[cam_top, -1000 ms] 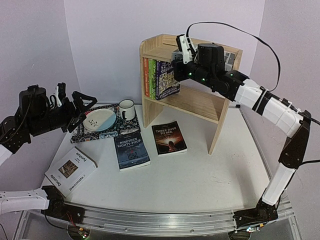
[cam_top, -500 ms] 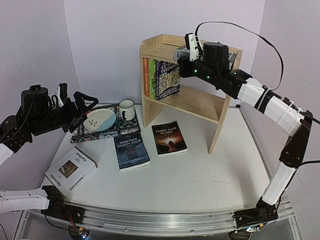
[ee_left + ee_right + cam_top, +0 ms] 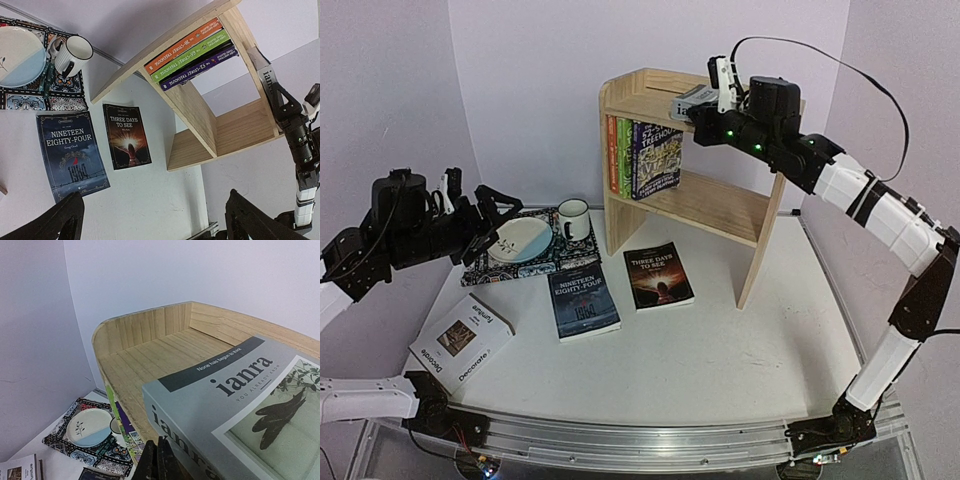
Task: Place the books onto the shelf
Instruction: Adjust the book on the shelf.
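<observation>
Right gripper (image 3: 157, 460) has its fingers pinched tight together with nothing between them, sitting right at the near corner of the grey "ianra" book (image 3: 235, 405); whether they actually touch it can't be told. Its own wrist cam is the only view where the cover can be read, and the book lies flat on the top board of the pine shelf (image 3: 760, 240). The overhead cam just shows a grey sliver up there next to the arm, near the middle. The left gripper (image 3: 154, 200) is spread wide open and hangs in the air holding nothing, off to the left above the placemat (image 3: 520, 268). Its cam looks down and gets what the right one misses: the three Treehouse paperbacks (image 3: 192, 55) standing upright on the lower board against the left side panel, with "Nineteen Eighty-Four" (image 3: 72, 155) and "Three Days to See" (image 3: 126, 135) flat on the table (image 3: 720, 340) side by side in front of the shelf. The thick white "Decorate" (image 3: 462, 340) only shows up properly from overhead, at the near-left part of the table, apart from the others. The plate (image 3: 520, 240) and mug (image 3: 573, 220) sit on the placemat.
</observation>
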Available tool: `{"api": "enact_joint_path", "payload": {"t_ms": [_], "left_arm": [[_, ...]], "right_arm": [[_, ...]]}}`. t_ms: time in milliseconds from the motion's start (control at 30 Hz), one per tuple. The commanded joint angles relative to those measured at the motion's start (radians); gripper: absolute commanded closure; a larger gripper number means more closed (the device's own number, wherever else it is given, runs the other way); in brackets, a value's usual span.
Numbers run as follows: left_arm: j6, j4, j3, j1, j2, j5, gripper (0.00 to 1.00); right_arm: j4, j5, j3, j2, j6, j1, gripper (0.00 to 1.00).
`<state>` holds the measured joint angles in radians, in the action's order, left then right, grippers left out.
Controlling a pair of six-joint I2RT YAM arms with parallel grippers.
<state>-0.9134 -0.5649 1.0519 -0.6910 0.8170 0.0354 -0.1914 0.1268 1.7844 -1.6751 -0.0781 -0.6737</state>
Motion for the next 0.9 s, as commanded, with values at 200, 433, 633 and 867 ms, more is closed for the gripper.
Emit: {"api": "enact_joint_path", "payload": {"t_ms": [200, 433, 633, 867], "left_arm": [[0.016, 0.041, 0.017, 0.002, -0.003, -0.008, 0.00], [0.019, 0.042, 0.014, 0.002, 0.000, -0.007, 0.00], [0.025, 0.043, 0.013, 0.002, 0.007, -0.017, 0.00], [0.025, 0.044, 0.004, 0.002, -0.013, -0.008, 0.00]], "right_arm": [[0.062, 0.143, 0.038, 0.038, -0.018, 0.002, 1.00], [0.072, 0.245, 0.058, 0.011, -0.095, 0.001, 1.00], [0.025, 0.344, 0.034, 0.008, -0.165, -0.001, 1.00], [-0.054, 0.460, 0.000, 0.007, -0.201, -0.009, 1.00]]}}
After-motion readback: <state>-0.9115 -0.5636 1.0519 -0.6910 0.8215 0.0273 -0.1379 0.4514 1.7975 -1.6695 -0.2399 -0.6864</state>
